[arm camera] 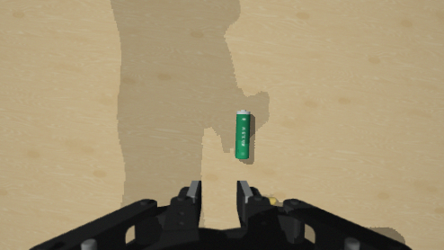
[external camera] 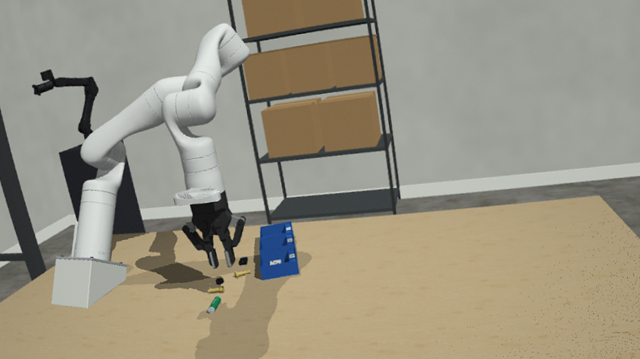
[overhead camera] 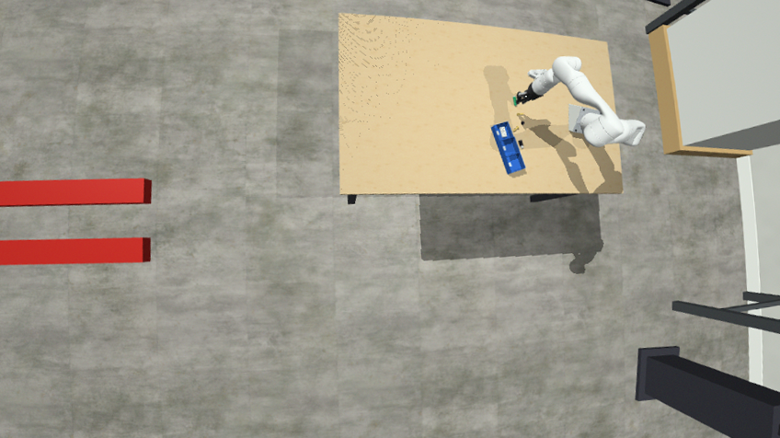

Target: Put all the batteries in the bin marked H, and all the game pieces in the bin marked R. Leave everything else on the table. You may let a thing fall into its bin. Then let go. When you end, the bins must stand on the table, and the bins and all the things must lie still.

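A green battery (arm camera: 243,135) lies flat on the table, just ahead of my fingertips and slightly to their right in the wrist view. It also shows in the exterior view (external camera: 213,304). My gripper (arm camera: 218,192) hangs above the table with its fingers a little apart and nothing between them; bare table shows through the gap. In the exterior view the gripper (external camera: 221,261) points down, left of the row of blue bins (external camera: 277,251). From above, the gripper (overhead camera: 522,97) is beyond the far end of the bins (overhead camera: 507,148). What the bins hold is hidden.
Two brass bolts (external camera: 239,273) (external camera: 215,289), a black nut (external camera: 219,280) and a small black piece (external camera: 243,259) lie between the gripper and the bins. The arm's white base (external camera: 86,278) stands to the left.
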Robot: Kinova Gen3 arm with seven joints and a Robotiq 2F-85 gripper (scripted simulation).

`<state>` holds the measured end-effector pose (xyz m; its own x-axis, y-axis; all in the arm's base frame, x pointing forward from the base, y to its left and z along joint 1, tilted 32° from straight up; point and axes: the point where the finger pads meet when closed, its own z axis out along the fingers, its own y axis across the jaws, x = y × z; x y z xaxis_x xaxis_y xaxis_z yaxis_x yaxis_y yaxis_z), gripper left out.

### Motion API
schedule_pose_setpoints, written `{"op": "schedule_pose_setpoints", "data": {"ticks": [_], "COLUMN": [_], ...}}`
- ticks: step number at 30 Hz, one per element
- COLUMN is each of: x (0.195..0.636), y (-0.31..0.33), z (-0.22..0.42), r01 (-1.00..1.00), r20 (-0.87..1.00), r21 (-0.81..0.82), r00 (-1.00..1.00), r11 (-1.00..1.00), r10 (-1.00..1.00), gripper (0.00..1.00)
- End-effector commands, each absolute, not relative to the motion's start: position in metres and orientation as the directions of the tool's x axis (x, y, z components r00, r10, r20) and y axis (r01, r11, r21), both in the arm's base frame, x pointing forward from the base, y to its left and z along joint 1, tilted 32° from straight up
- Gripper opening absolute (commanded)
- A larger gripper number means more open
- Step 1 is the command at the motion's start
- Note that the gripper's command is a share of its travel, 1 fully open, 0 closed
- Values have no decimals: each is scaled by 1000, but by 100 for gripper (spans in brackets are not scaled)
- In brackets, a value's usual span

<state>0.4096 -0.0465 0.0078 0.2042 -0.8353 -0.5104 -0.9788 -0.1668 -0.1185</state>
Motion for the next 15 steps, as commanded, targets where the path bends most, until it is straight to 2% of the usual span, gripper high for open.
{"op": "schedule_pose_setpoints", "data": {"ticks": [1,15], "x": [395,389], "y": [-79,-87], "z": [-8,-14], "r01": [-982,-984], "r20": [-516,-520], "r21": [-107,-102], "r00": [190,180], "r11": [-157,-148], "r10": [-836,-835], "gripper": [29,29]}}
